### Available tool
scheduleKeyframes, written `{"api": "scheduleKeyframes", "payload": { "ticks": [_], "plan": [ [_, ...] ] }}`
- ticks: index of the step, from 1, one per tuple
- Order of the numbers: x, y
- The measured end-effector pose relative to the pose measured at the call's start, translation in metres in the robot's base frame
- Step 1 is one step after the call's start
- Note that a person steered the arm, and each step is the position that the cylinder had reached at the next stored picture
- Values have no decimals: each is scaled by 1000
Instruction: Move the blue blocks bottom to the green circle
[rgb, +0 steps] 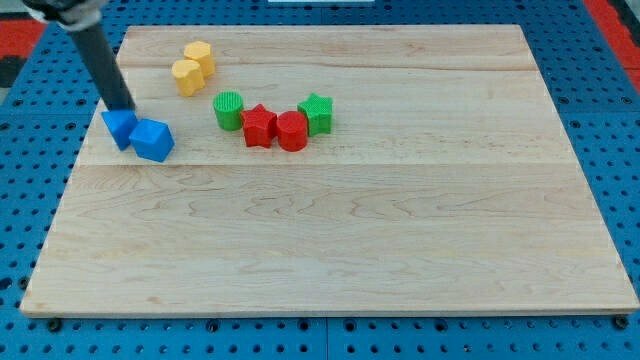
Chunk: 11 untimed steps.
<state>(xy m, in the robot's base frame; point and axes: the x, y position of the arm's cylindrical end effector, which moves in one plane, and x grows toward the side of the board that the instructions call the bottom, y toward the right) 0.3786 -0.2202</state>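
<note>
Two blue blocks sit touching at the view's left: a blue block (119, 127) and a blue cube-like block (153, 139) just right of it. My tip (124, 106) rests at the top edge of the left blue block, with the dark rod rising to the upper left. The green circle (228, 109) stands to the right of the blue blocks and a little higher in the view, apart from them.
A red star (259, 125), a red block (292, 131) and a green star (316, 112) cluster just right of the green circle. Two yellow blocks (192, 67) lie touching near the board's top. The wooden board (400, 250) sits on blue pegboard.
</note>
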Motion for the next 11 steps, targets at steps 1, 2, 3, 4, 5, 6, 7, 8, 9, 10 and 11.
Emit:
{"api": "scheduleKeyframes", "payload": {
  "ticks": [1,2,3,4,5,6,7,8,9,10,11],
  "plan": [
    [15,14],
    [-35,-11],
    [-9,-54],
    [32,-57],
    [65,23],
    [69,12],
    [47,-51],
    [9,2],
    [51,56],
    [47,59],
    [27,82]
  ]
}}
